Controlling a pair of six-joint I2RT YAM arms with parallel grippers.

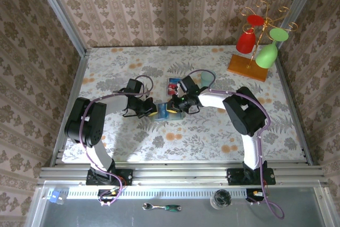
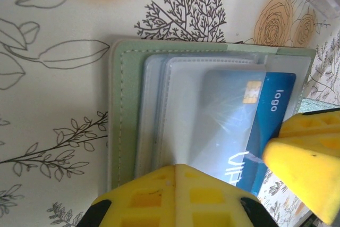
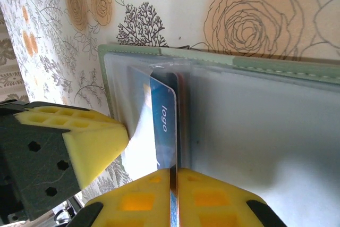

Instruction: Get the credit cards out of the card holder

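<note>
The grey-green card holder [image 2: 122,110] lies open on the flowered table, its clear sleeves facing up. It sits between the two grippers in the top view [image 1: 161,114]. A blue credit card [image 2: 276,99] marked "logo" sticks partly out of a sleeve. My right gripper [image 3: 174,173] is closing on the edge of this blue card [image 3: 163,115]. The tips of my left gripper [image 2: 176,167] are shut and rest on the holder's sleeves. In the top view my left gripper [image 1: 150,109] and right gripper [image 1: 177,106] nearly meet over the holder.
Another small card [image 1: 173,84], red and blue, lies flat just behind the holder. A pale teal cup [image 1: 206,78] stands beyond the right arm. At the back right is a wooden rack [image 1: 248,66] with red and green cups. Walls close the table in.
</note>
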